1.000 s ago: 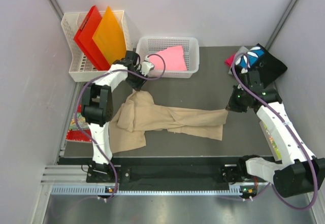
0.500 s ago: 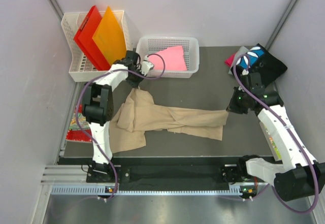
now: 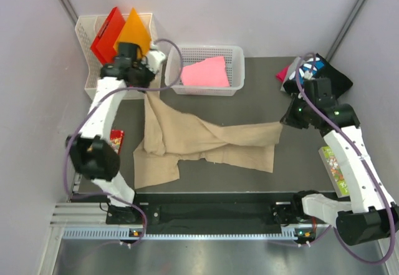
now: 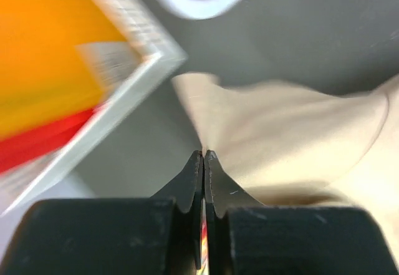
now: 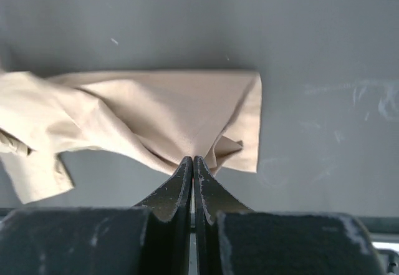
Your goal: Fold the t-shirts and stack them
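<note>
Left gripper [image 4: 204, 155]: fingers clenched tight together. We see a corner of the tan t-shirt [image 3: 212, 141] pinched at their tips, near the corner of the left mesh basket [image 3: 83, 44].
Right gripper [image 5: 192, 160]: fingers clenched on the shirt's right edge, with folds of cloth converging at the tips.
Tan t-shirt: on the dark tabletop [image 3: 255, 106], crumpled and stretched between the two arms. Its far-left corner is drawn up toward the left basket, and its lower-left part lies flat near the front edge.
Pink t-shirt [image 3: 204, 72]: lies flat inside the middle mesh basket [image 3: 212, 90].
Black t-shirt [image 3: 327, 78]: has a blue-and-white print and is bunched at the far right corner of the tabletop, behind the right arm. A magenta cloth [image 3: 283, 73] shows at its left side, touching it.
Left mesh basket: holds a red folder [image 3: 105, 35] and an orange folder [image 3: 134, 32], standing tilted side by side.
Left wrist view: blurred on the basket side, but we can still make out the folders there.
</note>
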